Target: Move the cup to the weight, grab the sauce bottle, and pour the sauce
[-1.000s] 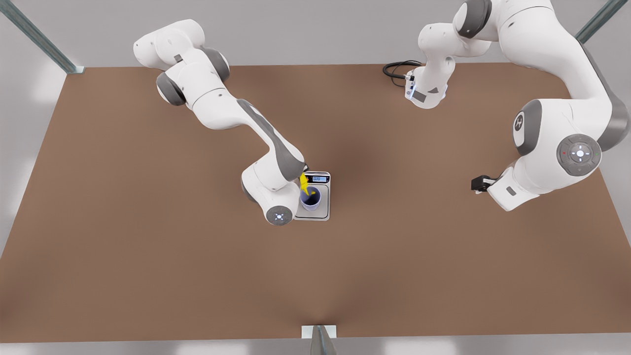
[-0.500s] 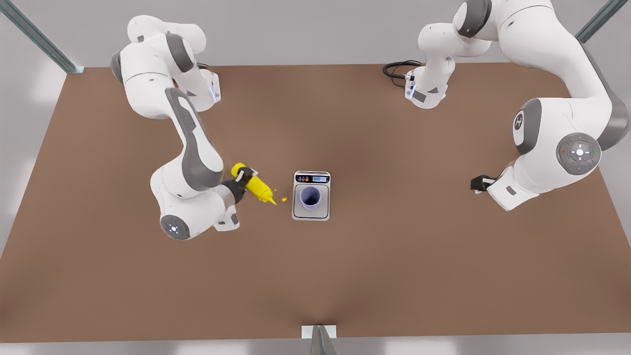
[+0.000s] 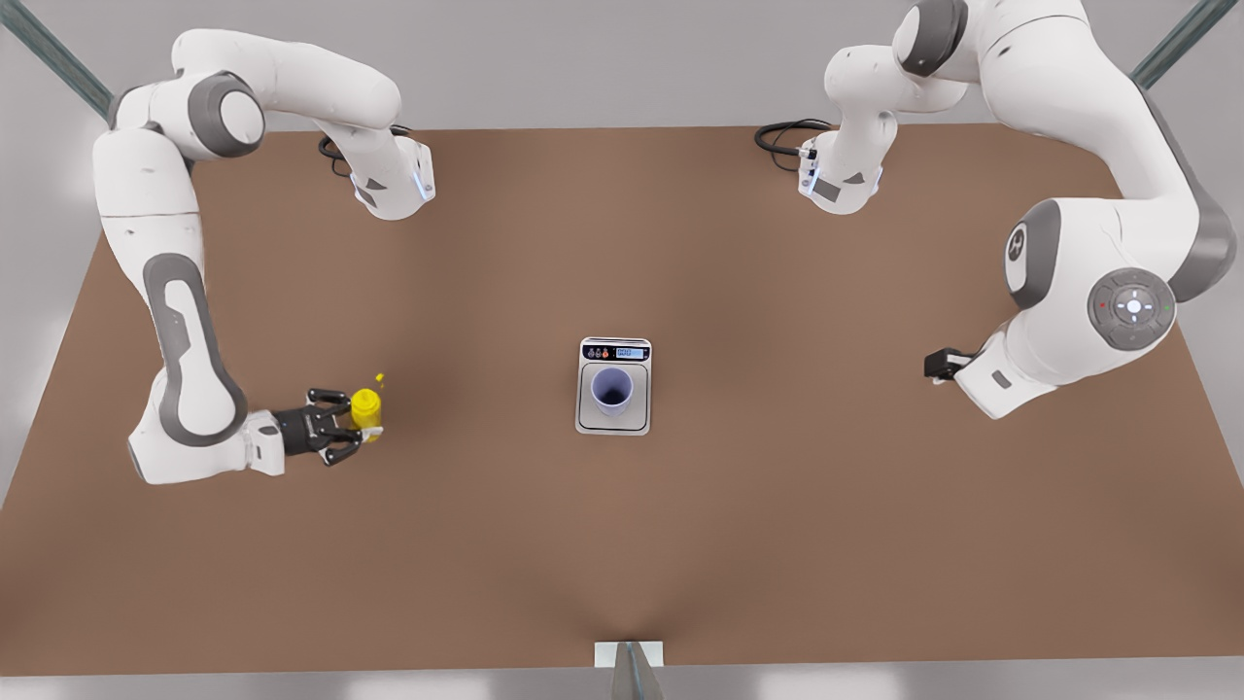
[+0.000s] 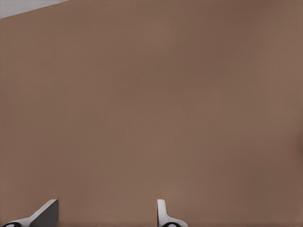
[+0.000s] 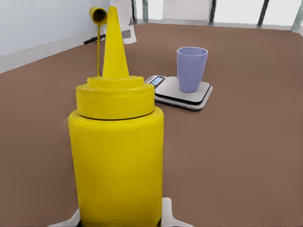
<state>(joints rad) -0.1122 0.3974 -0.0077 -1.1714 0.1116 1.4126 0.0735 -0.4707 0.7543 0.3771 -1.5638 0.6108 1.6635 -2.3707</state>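
The cup (image 3: 612,390) stands upright on the weight (image 3: 614,420) at the middle of the tabletop (image 3: 777,535), so you can judge the first step done. The sauce bottle (image 3: 366,409) is upright and well apart from the cup, far out toward the front view's left, and it appears to rest on or just above the tabletop. The bottle's small yellow cap sticks up just beside the nozzle; in the right wrist view the cap's thin tether runs down next to the cone tip. Whether any sauce reached the cup you cannot tell from here, as its inside looks dark. Your right gripper (image 3: 342,428) reaches in level from the front view's left, forearm low over the tabletop, and its fingers (image 3: 330,397) sit on either side of the bottle body, holding it. Your left gripper (image 3: 941,363) waits near the front view's right edge, elbow raised and wrist bent down toward bare tabletop; in the left wrist view its fingertips (image 4: 45,215) stand wide apart with nothing between them. If pouring is finished, what remains is likely just letting go of the bottle.
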